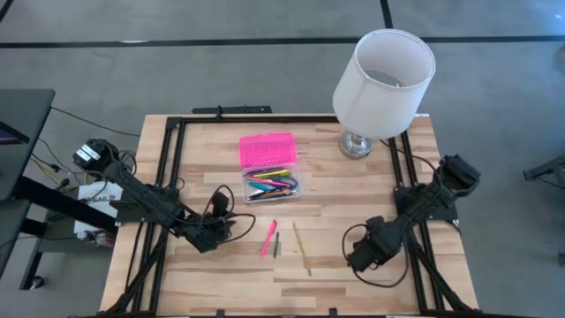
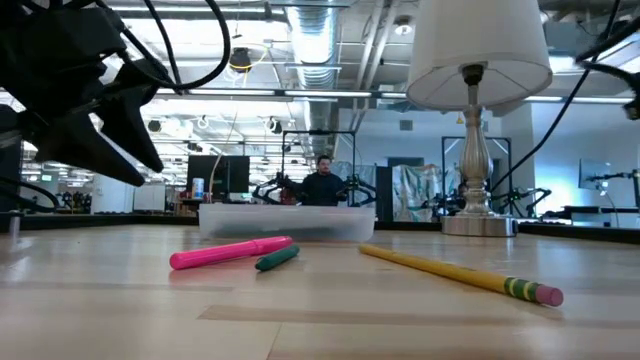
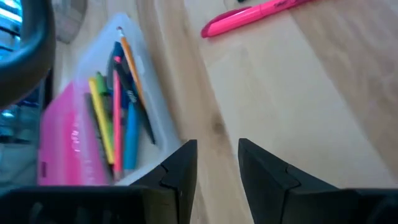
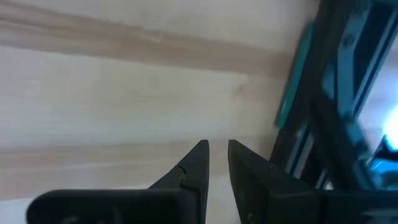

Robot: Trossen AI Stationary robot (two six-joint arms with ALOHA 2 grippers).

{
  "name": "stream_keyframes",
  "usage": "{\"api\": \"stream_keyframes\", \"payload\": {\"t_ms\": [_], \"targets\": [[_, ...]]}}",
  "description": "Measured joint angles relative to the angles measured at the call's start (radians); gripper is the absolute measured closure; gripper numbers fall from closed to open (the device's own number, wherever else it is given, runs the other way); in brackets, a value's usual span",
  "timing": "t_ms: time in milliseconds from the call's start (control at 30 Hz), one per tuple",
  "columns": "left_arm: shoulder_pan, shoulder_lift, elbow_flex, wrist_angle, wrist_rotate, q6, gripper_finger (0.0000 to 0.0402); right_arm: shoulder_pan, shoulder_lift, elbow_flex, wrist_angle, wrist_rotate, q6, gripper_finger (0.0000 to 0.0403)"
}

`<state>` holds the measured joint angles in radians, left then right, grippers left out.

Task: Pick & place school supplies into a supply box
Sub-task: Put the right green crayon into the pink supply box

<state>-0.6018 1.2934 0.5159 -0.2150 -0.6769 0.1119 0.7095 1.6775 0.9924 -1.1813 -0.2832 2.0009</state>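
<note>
Three supplies lie loose at six o'clock of the supply box [image 1: 271, 184] from above, where your left gripper [image 1: 214, 228] could nudge the pink marker [image 1: 267, 238] away; low, the box blurs; both wrist views show slightly parted, empty jaws, right gripper [image 4: 217, 163] facing bare wood.

Bare wood betw. left gripper [image 1: 231, 223] & pink marker [image 1: 268, 238]: free path. Lamp [image 1: 381, 84] crowded the far right, well apart from supply box [image 1: 270, 168].
</note>
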Motion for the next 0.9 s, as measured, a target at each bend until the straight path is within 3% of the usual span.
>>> {"api": "stream_keyframes", "payload": {"t_ms": [133,300,900], "targets": [[0.0,0.0,0.0,0.0,-0.015,0.058,0.0291,0.04,0.014,0.001,0.042,-0.011,0.112,0.0348],[0.005,0.0,0.0,0.034,-0.016,0.117,0.0291,0.06,0.058,-0.018,0.007,-0.045,0.128,0.035],[0.014,0.0,0.0,0.079,0.026,0.066,0.029,0.061,0.069,-0.21,0.011,-0.109,-0.052,0.0402]]}}
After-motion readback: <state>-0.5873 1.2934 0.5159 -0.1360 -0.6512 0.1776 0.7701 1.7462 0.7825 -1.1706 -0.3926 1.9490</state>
